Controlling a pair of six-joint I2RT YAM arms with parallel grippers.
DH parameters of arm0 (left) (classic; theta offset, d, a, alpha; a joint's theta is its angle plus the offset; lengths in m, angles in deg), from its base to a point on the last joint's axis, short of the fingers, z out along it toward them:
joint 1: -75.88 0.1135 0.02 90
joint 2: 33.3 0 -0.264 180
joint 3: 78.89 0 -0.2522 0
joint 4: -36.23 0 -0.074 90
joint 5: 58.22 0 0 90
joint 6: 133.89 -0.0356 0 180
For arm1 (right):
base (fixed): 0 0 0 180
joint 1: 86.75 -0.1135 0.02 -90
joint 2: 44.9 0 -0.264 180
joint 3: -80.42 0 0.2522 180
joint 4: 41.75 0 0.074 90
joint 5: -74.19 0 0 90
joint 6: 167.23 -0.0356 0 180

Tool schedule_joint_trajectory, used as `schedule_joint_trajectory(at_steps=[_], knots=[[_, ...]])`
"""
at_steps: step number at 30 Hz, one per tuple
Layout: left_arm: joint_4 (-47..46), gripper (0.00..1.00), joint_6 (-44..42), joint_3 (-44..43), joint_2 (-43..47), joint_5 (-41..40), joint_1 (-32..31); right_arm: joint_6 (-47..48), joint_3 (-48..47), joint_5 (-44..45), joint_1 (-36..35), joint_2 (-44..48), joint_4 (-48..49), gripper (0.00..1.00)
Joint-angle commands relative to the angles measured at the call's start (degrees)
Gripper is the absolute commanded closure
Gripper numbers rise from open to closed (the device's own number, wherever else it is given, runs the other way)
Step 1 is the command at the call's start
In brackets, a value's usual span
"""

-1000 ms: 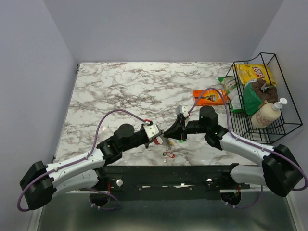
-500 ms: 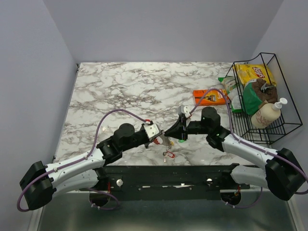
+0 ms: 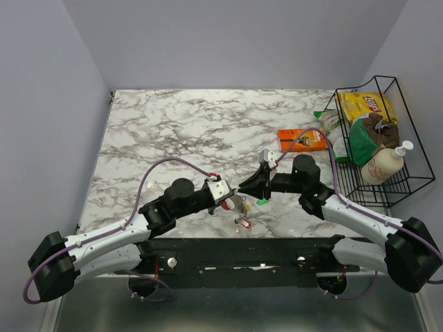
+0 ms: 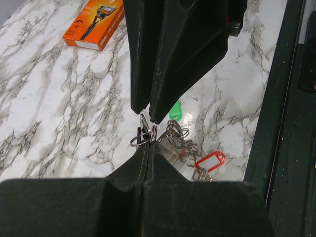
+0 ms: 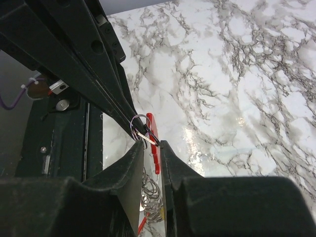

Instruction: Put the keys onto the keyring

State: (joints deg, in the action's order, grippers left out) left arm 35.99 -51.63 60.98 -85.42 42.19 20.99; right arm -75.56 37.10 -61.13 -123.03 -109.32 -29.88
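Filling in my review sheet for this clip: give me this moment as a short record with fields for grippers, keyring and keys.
left gripper: shut on the keyring
right gripper: tips at the keyring, jaws narrowly apart, grip unclear
green key: lying on the marble table near the grippers
red key: hanging in the air from the held cluster of rings
orange razor packet: far off on the table

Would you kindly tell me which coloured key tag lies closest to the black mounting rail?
The red tag with the white label window, hanging from the held keyring, near the rail in the picture; the green tag sits farther up the marble.
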Motion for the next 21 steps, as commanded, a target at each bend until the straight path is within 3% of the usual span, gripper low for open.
schedule_joint_trajectory(at_steps=[1,10,21], knots=[[-1.5,1.0,-0.7,-1.6,0.8,0.2,-0.4,0.8,1.0,-0.3,0.2,0.9,0.4,0.73],[-1.2,1.0,-1.0,-1.9,0.7,-1.2,-0.5,0.4,3.1,2.0,0.2,5.6,-2.4,0.7],[-0.9,1.0,-1.2,-2.5,0.8,-0.7,-0.5,0.6,2.0,-1.6,0.2,0.4,-1.5,0.69]])
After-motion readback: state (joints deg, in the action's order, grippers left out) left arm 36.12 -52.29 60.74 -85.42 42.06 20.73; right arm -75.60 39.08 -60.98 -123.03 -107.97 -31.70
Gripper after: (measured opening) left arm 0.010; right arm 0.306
